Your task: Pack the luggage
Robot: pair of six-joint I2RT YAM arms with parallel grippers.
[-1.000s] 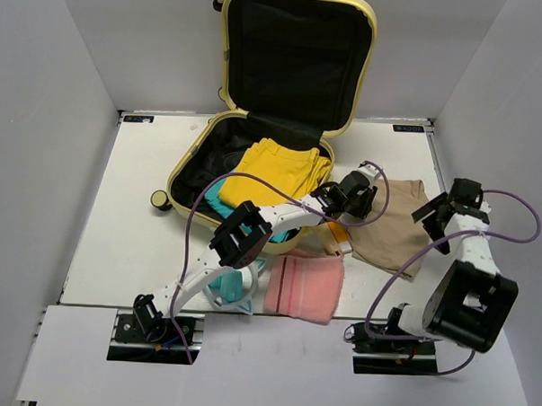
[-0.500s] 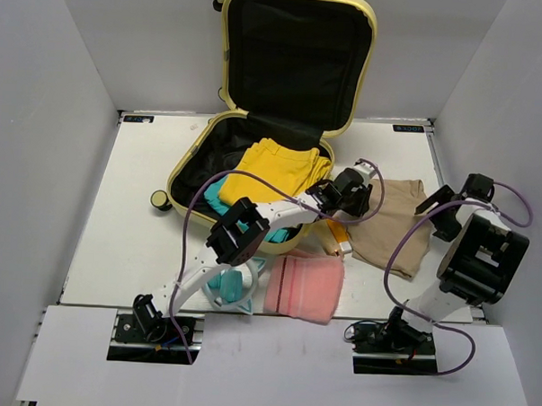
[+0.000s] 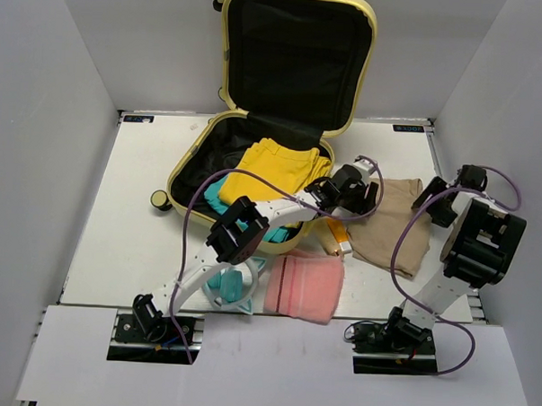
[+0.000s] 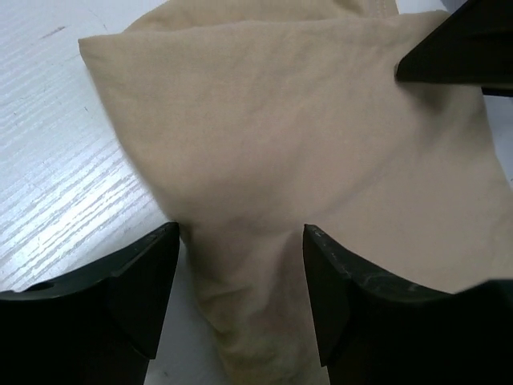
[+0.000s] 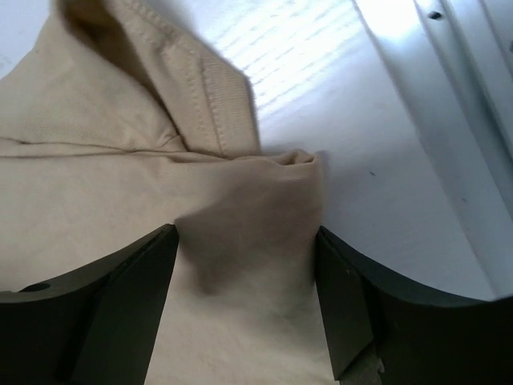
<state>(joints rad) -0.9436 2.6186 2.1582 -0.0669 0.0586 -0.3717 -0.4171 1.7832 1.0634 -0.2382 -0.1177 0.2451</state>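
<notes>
Luggage (image 3: pixel 295 60): lies open at the middle of the table's (image 3: pixel 126 215) far edge, lid standing upright against the back wall, black lining showing. A folded yellow garment (image 3: pixel 277 167) lies in the base shell, with a teal item (image 3: pixel 215 196) beside it at the shell's near side.

Tan garment (image 3: pixel 396 222): flat on the table just right of the luggage, towards the right edge.

Left pincer (image 3: pixel 361 200): reaches across to the tan garment's left side. In the wrist view the left pincer (image 4: pixel 240 241) has its fingers apart, with a raised fold of the tan garment (image 4: pixel 280 120) between them.

Right pincer (image 3: pixel 437 203): at the garment's right side. In the wrist view the right pincer (image 5: pixel 247 241) also has its fingers apart, astride a bunched corner of the tan garment (image 5: pixel 120 184).

Pink cloth (image 3: pixel 305 285): near the middle of the table's near edge.

Teal hanger-like frame (image 3: pixel 231 287): just left of the pink cloth, partly under the left arm.
</notes>
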